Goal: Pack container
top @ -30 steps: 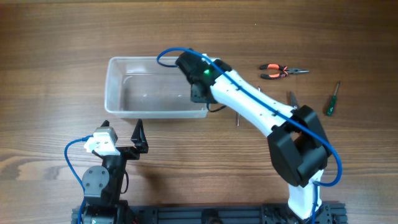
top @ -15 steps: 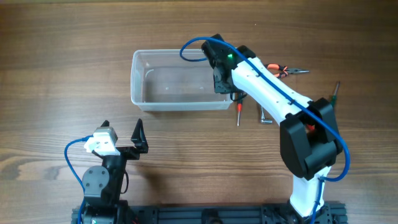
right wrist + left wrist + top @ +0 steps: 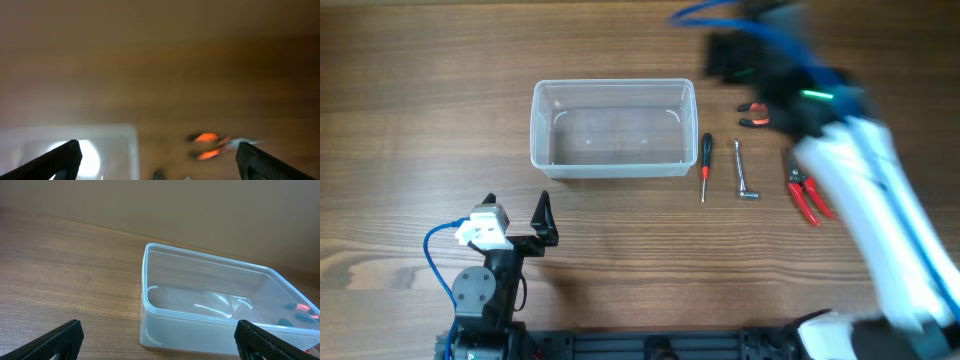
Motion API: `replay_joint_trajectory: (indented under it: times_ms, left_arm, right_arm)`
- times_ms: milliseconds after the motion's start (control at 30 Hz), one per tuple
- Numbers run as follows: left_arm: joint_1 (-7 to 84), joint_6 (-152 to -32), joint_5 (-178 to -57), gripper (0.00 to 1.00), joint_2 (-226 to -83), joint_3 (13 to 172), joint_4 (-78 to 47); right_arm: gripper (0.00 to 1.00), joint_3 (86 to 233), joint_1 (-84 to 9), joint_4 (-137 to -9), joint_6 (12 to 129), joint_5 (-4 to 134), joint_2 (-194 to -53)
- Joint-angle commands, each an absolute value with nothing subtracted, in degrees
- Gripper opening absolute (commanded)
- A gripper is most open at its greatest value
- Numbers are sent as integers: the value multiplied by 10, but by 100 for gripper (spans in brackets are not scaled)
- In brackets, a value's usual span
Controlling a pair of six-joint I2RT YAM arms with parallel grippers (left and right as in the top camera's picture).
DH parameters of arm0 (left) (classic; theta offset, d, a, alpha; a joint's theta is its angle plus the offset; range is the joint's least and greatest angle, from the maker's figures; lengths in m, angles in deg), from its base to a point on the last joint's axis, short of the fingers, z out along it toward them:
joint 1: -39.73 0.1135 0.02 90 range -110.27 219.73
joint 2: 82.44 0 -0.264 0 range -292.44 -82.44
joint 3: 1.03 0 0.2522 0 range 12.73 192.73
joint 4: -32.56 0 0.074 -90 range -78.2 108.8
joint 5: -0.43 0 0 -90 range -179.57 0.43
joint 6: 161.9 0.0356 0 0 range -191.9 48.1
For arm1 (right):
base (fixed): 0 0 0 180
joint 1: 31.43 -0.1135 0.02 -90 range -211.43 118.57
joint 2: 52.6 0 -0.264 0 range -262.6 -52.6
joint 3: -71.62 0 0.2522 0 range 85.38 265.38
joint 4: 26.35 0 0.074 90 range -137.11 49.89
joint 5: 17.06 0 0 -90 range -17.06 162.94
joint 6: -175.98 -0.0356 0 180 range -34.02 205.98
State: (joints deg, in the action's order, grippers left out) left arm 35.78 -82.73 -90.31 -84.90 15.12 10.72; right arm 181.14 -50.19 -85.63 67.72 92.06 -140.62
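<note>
The container [image 3: 610,166], a clear shallow tub, stands empty at mid-table. In the left wrist view the container [image 3: 150,275] is just ahead, between the wide-apart fingers of my left gripper [image 3: 162,339], which is open and holds nothing. My right arm [image 3: 865,190] is a motion blur at the upper right, clear of the tub. My right gripper [image 3: 160,157] is open and empty, hanging above the table with the container's corner [image 3: 120,132] at lower left.
Right of the tub lie a black-and-red screwdriver [image 3: 705,165], an L-shaped wrench [image 3: 744,172] and red-handled cutters [image 3: 807,197]. Orange-handled pliers [image 3: 753,116] lie further back and show blurred as pliers [image 3: 207,144] in the right wrist view.
My right gripper dragged the container to the right, then let go, opened and swung away up and right. The left arm has not moved.
</note>
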Motion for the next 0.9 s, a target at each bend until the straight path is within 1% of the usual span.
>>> replay_joint_trajectory:
  times_ms: [0, 33, 67, 133, 167, 233, 300, 400, 567, 667, 767, 867]
  left_arm:
    - [361, -833, -902, 100, -848, 149, 107]
    - [361, -833, -902, 100, -848, 149, 107]
    - [361, -833, -902, 100, -848, 149, 107]
    - [361, -833, -902, 100, -848, 149, 107]
    - [361, -833, -902, 100, -848, 149, 107]
    - [361, -833, -902, 100, -848, 149, 107]
    - [361, -833, -902, 100, -848, 149, 107]
    - [361, -833, -902, 100, -848, 149, 107]
    - [361, -833, -902, 100, -848, 149, 107]
    - [361, -833, -902, 100, -848, 149, 107]
    - [361, -833, -902, 100, -848, 149, 107]
    - [361, -833, -902, 100, -848, 149, 107]
  right_arm:
    - [100, 1814, -363, -911, 654, 938, -1368]
    - [99, 1814, -336, -926, 645, 931, -1370]
    - [100, 1812, -293, -951, 634, 905, -1377]
    - [98, 1804, -241, -977, 633, 849, -1391]
    - [98, 1799, -219, -992, 630, 819, -1401]
    - [99, 1787, -192, -1023, 593, 806, -1421]
    - [100, 1775, -176, -1040, 570, 811, -1439]
    - [100, 1745, -150, -1037, 576, 824, -1476]
    - [99, 1693, -117, -1001, 662, 823, -1549]
    - [100, 1674, -106, -982, 692, 815, -1602]
    - [100, 1672, -105, -974, 697, 805, -1662]
    - [92, 1672, -105, -974, 697, 799, -1702]
